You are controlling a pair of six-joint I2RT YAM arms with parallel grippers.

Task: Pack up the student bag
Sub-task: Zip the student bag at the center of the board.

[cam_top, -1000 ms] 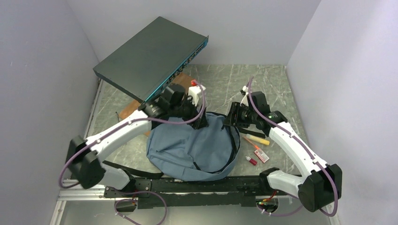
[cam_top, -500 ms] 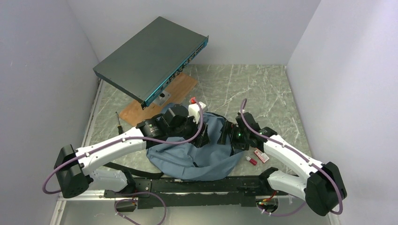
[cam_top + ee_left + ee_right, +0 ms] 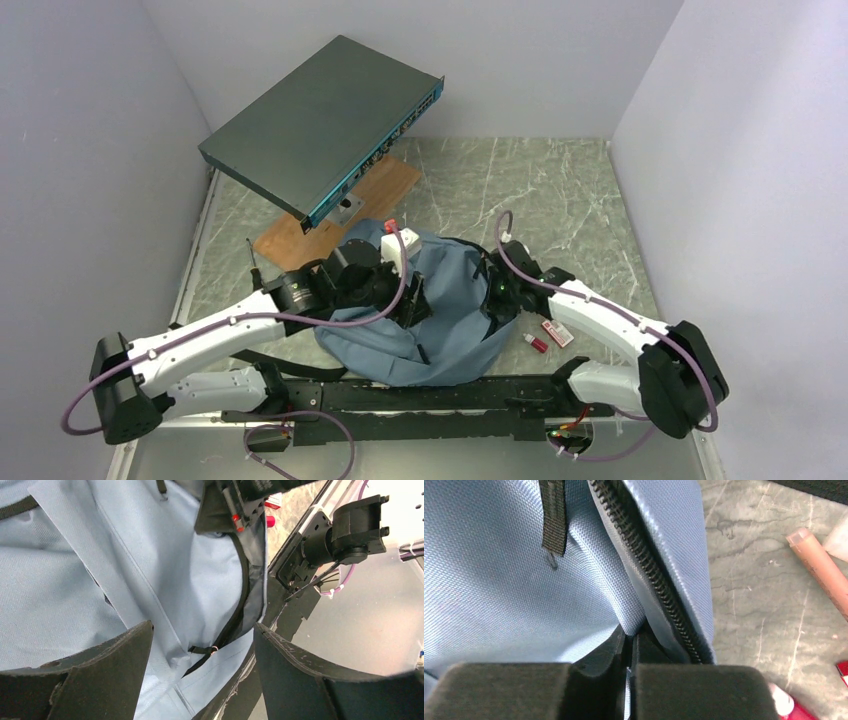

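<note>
A soft blue-grey bag lay flat on a green marbled table, close to the arm bases and between both arms. Its long axis ran roughly left to right, the rounded, zippered end toward the right arm. The cloth was finely woven and creased, and a black toothed zipper curved along its edge. The right gripper was clenched on a fold of bag fabric beside the zipper. The left gripper hung over the bag, jaws spread wide, grasping nothing.
</note>
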